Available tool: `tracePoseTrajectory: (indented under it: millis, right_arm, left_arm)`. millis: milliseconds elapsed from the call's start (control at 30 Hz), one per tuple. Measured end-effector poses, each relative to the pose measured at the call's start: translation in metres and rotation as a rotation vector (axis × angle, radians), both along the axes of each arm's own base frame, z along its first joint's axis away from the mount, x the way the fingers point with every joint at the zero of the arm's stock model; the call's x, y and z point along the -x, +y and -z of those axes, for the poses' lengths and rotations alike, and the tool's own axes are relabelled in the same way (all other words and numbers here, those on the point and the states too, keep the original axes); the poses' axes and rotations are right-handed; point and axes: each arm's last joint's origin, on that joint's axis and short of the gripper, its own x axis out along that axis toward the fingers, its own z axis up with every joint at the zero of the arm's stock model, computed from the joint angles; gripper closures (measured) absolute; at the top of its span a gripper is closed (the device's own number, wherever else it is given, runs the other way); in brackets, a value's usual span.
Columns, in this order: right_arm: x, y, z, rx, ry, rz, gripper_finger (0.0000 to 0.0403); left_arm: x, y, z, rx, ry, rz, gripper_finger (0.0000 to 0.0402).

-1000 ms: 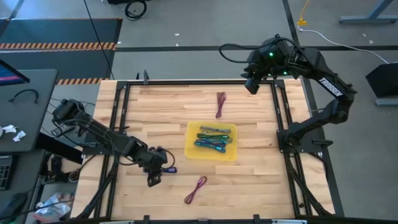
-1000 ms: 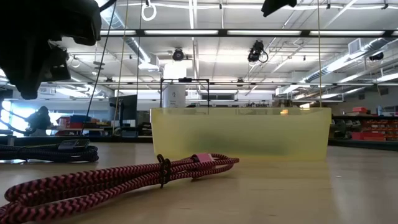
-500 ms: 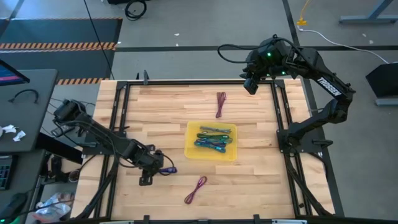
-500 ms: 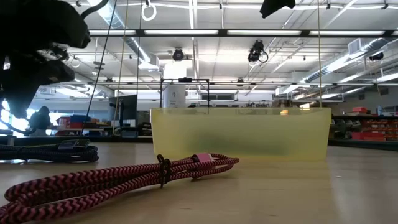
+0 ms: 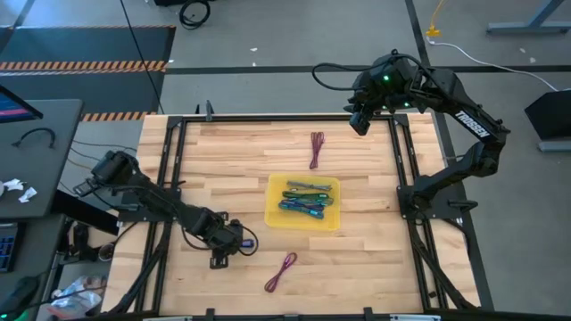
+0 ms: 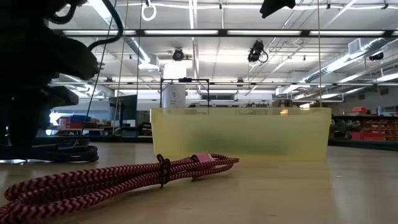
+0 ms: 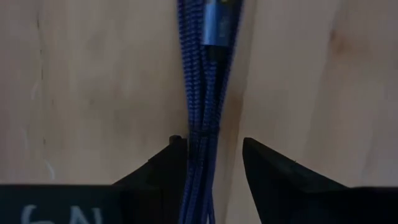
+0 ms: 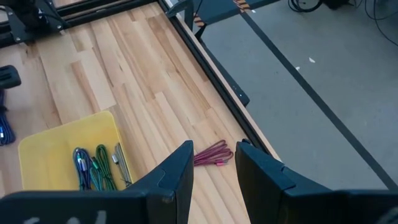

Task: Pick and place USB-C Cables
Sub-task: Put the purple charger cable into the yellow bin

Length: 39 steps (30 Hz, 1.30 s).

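A blue-purple braided USB-C cable (image 7: 200, 74) lies flat on the wood, left of the yellow tray (image 5: 275, 218). In the high view this cable (image 5: 244, 241) shows beside my left gripper (image 5: 228, 248). That gripper (image 7: 211, 158) is open and low over the cable, one finger on each side. The tray holds several teal, green and grey cables (image 5: 306, 200). One maroon cable (image 5: 317, 149) lies toward the far edge, another (image 5: 280, 272) toward the near edge. My right gripper (image 5: 358, 119) waits open, high over the far right corner. My left gripper comes from above with its fingers along the blue-purple cable, at a middle stretch of the bundle (image 7: 202, 134). One finger (image 7: 171, 162) stands right against the bundle's side; the other is apart from it. Whether it touches, I cannot tell. The cable lies on the table.
Black frame rails (image 5: 169, 169) run along the table's left and right sides. In the low view the near maroon cable (image 6: 124, 177) lies in front of the tray wall (image 6: 239, 132). Bare wood lies between the tray and the left gripper.
My left gripper has come down toward the table over the blue-purple cable, shifting a little left and then back right, while the arm's elbow swung. The cable has stayed where it was. The right arm has kept still.
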Motion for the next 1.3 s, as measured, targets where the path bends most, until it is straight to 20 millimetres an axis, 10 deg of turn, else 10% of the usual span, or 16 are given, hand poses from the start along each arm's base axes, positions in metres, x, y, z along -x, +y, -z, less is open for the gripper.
tracePoseTrajectory:
  millis: [233,467,633,967,1300]
  right_arm:
    - [0.0,0.0,0.0,0.0,0.0,0.0,0.0279]
    - [0.0,0.0,0.0,0.004,0.004,-0.004,0.0279]
    - [0.0,0.0,0.0,0.005,0.006,-0.006,0.0279]
    - [0.0,0.0,0.0,0.019,0.014,-0.02,0.0279]
    - [0.0,0.0,0.0,0.025,0.017,-0.024,0.0279]
  left_arm:
    - [-0.007,0.004,0.009,0.004,0.034,-0.147,0.025]
    - [-0.013,0.016,0.008,0.042,0.054,-0.274,0.0375]
    - [-0.027,0.021,-0.003,0.062,0.017,-0.277,0.0382]
    - [-0.061,0.035,-0.096,-0.021,0.026,-0.164,0.0382]
    - [-0.089,0.105,-0.168,-0.244,-0.182,-0.195,0.0382]
